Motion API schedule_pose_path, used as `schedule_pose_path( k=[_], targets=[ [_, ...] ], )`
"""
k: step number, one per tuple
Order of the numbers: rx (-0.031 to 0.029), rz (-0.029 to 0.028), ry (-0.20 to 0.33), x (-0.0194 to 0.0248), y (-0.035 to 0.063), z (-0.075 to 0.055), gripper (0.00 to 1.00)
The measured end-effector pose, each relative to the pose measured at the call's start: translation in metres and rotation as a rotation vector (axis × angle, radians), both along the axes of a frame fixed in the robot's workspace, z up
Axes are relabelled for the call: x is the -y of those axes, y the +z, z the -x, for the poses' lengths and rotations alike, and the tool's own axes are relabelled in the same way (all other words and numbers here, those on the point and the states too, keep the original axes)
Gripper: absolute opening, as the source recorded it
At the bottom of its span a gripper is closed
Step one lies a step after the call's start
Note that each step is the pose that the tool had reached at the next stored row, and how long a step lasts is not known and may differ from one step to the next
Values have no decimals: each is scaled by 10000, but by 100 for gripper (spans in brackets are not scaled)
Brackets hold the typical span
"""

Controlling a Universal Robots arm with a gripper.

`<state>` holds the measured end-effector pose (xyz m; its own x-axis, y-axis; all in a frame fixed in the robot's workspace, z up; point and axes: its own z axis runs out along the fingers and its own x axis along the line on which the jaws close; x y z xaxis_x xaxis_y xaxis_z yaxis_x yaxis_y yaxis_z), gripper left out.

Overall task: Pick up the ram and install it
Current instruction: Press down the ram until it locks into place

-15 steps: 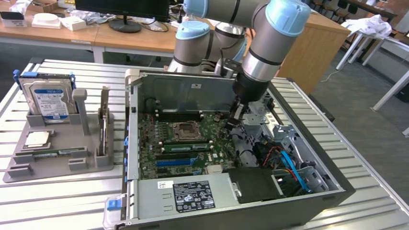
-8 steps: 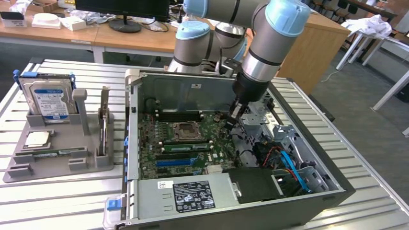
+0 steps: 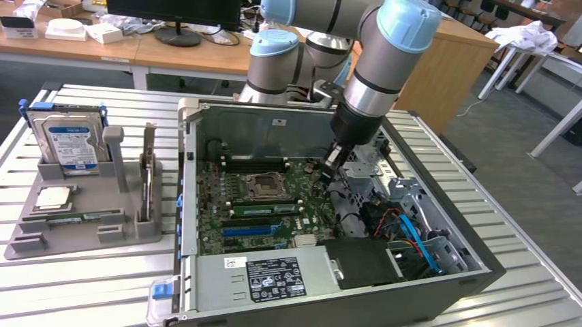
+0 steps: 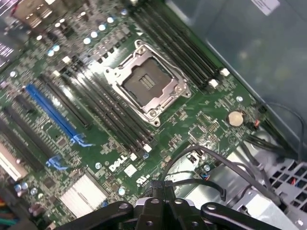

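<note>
Ram in the holder: long, narrow, flat green stick with small dark chips; lies flat in the front groove of the grey holder (image 3: 82,246), at the exterior view's left, well apart from the arm.
Holder neighbours: hard drive (image 3: 68,139) stands upright behind; square silver processor chip (image 3: 53,197) lies just behind the ram; expansion card (image 3: 148,174) stands on edge toward the exterior view's right of it.
Room above ram: open and unobstructed from above; low holder walls close at both long sides.
Table (image 3: 91,289): slatted metal, bare strip between holder and computer case (image 3: 473,269).
Case edges: near wall of the case rises just beside the holder; side panel off, interior open from above.
Motherboard (image 3: 218,197): green, lies flat inside the case; CPU socket (image 3: 264,184) open at the middle.
Memory slots (image 4: 115,115): long dark channels on both sides of the socket (image 4: 146,81); one in front of the socket holds a green ram stick, the others appear unfilled.
Gripper (image 3: 330,169): hangs over the board toward the exterior view's right of the socket; fingertips pressed together (image 4: 158,186), nothing between them.
Right-hand clutter: dark cables (image 4: 225,165) and a metal drive cage crowd the space just beside the gripper; less free room there than over the slots.
</note>
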<state>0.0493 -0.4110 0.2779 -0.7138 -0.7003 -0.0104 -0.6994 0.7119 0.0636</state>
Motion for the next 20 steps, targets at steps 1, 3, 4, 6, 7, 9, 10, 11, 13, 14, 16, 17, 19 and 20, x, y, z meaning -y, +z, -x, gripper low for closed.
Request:
schedule_pose_path(
  k=[1, 3, 4, 6, 7, 9, 10, 11, 13, 14, 16, 17, 19, 20],
  targets=[
    [0, 0, -138, 0, -1, 0, 10],
    [0, 0, -411, 0, -2, 0, 10],
    [0, 0, -556, 0, -3, 0, 10],
    [0, 0, -841, 0, -4, 0, 10],
    [0, 0, -988, 0, -5, 0, 10],
    [0, 1, -1298, 0, -6, 0, 10],
    [0, 0, -1433, 0, -7, 0, 10],
    [0, 0, -1594, 0, -8, 0, 10],
    [0, 0, -1889, 0, -9, 0, 10],
    [0, 0, -2036, 0, -10, 0, 10],
    [0, 0, -2333, 0, -12, 0, 10],
    [0, 1, -2490, 0, -12, 0, 10],
    [0, 0, -2826, 0, -14, 0, 10],
    [0, 0, -2987, 0, -14, 0, 10]
  ],
)
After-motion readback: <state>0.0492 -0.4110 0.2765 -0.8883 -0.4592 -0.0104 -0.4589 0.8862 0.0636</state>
